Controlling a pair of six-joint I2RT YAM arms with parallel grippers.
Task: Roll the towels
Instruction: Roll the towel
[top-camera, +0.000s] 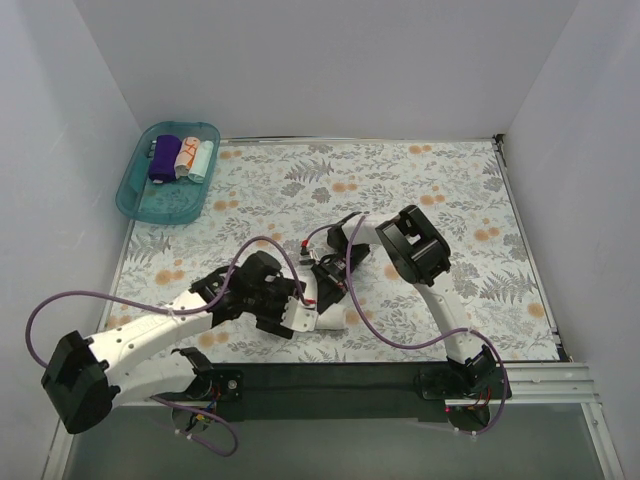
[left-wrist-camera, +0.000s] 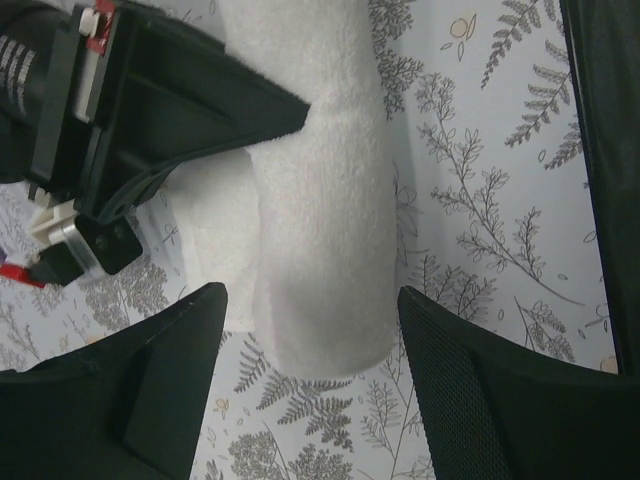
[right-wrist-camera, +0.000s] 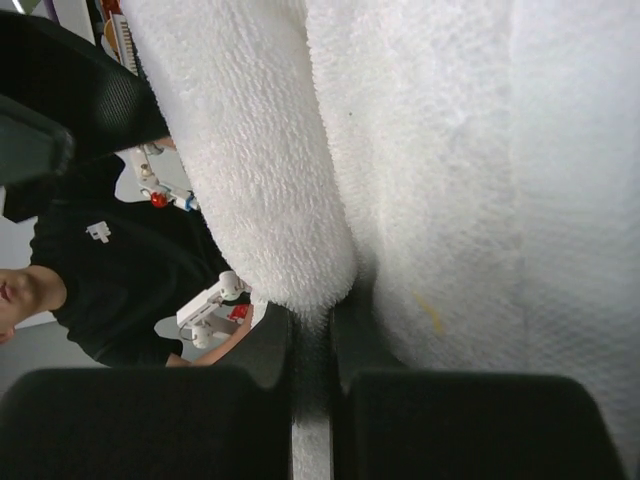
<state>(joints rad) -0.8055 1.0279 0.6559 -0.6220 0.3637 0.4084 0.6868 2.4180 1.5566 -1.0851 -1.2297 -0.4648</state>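
The only writing on show is a small white mark on a dark shirt (right-wrist-camera: 97, 232) behind the right wrist view and small white print on the right arm's black part in the left wrist view, and both are too blurred to read.

The left arm is lying low, reaching from its base at the near left across toward the middle of the surface. The left gripper (left-wrist-camera: 310, 298) is pointing along the white towel (left-wrist-camera: 320, 200). Its jaws are standing apart, straddling the rolled end with only a sliver of gap showing on either side.

The right arm is rising from its base at the near right, bending at a high elbow and folding back down and left onto the same towel. The right gripper (right-wrist-camera: 312, 375) is pinching with its jaws almost together, a fold of white terry running down into the slit between them.

The white towel is lying partly rolled on the floral sheet (top-camera: 440, 190), near the front middle of the surface, between the two grippers.

At the far left corner, the teal tray (top-camera: 135, 190) is holding the purple towel (top-camera: 165, 158), the white-orange roll (top-camera: 185, 158) and the pale teal roll (top-camera: 204, 160) side by side.
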